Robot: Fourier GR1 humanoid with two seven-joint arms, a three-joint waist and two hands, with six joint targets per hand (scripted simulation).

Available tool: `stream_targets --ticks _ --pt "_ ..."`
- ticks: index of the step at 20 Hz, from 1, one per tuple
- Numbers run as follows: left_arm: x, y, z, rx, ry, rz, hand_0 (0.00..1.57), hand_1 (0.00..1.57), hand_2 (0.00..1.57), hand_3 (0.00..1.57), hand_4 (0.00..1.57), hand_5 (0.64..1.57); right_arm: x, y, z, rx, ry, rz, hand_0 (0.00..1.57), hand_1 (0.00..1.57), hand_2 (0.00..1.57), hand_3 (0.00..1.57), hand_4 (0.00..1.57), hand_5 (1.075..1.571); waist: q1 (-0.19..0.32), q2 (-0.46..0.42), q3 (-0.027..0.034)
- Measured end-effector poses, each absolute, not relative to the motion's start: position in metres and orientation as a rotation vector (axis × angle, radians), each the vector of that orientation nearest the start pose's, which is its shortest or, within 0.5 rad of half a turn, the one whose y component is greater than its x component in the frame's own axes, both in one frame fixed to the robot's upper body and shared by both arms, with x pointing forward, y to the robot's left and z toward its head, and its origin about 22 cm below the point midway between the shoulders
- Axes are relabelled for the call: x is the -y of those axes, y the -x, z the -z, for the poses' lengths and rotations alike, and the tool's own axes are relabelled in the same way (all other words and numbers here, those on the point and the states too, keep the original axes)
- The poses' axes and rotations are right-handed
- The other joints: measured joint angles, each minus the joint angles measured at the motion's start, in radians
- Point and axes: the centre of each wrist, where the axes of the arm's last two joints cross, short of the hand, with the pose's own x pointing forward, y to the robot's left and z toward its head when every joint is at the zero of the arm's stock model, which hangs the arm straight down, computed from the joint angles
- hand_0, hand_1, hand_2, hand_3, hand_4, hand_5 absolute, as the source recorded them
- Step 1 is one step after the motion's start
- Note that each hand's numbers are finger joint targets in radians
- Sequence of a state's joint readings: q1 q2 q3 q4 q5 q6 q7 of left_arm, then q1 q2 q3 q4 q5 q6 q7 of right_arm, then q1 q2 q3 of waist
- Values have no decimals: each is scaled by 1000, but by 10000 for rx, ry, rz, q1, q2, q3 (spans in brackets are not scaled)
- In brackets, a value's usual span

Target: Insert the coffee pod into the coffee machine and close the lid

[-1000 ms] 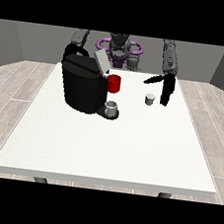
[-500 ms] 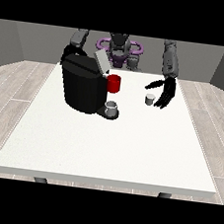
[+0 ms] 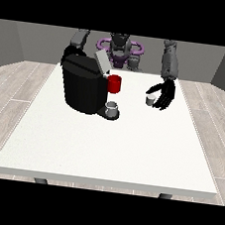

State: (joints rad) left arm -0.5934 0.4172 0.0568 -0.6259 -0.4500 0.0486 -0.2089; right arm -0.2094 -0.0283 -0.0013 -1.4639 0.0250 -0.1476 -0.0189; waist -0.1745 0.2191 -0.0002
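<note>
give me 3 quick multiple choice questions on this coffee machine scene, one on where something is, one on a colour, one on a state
1. Where is the small coffee pod?
A) on the table beside the hand at the view's right
B) on top of the coffee machine
C) on the floor

2. What colour is the mug by the coffee machine?
A) blue
B) grey
C) green

3. How is the machine's lid?
A) shut flat
B) raised open
C) lying on the table

Key: 1 A, the pod stands on the white table next to that hand. 2 B, the mug is grey. 3 B, the lid tilts up.
</note>
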Motion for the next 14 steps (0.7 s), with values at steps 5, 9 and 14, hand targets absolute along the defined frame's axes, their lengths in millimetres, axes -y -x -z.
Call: stream_targets --ticks 5,9,14 --pt "-336 -370 2 13626 -6906 6542 836 836 974 748 380 1571 213 -291 -23 16875 836 267 0 0 0 0 514 1571 -17 71 3" --pt "-339 -371 2 13905 -7512 6797 930 930 1040 820 281 1571 213 -289 -23 16931 730 369 0 0 0 0 487 1571 -110 158 24" --pt "-342 -377 -5 13703 -7927 7390 1174 1174 1286 1183 412 1571 212 -293 -33 16963 727 318 0 0 0 0 424 1571 -156 254 28"
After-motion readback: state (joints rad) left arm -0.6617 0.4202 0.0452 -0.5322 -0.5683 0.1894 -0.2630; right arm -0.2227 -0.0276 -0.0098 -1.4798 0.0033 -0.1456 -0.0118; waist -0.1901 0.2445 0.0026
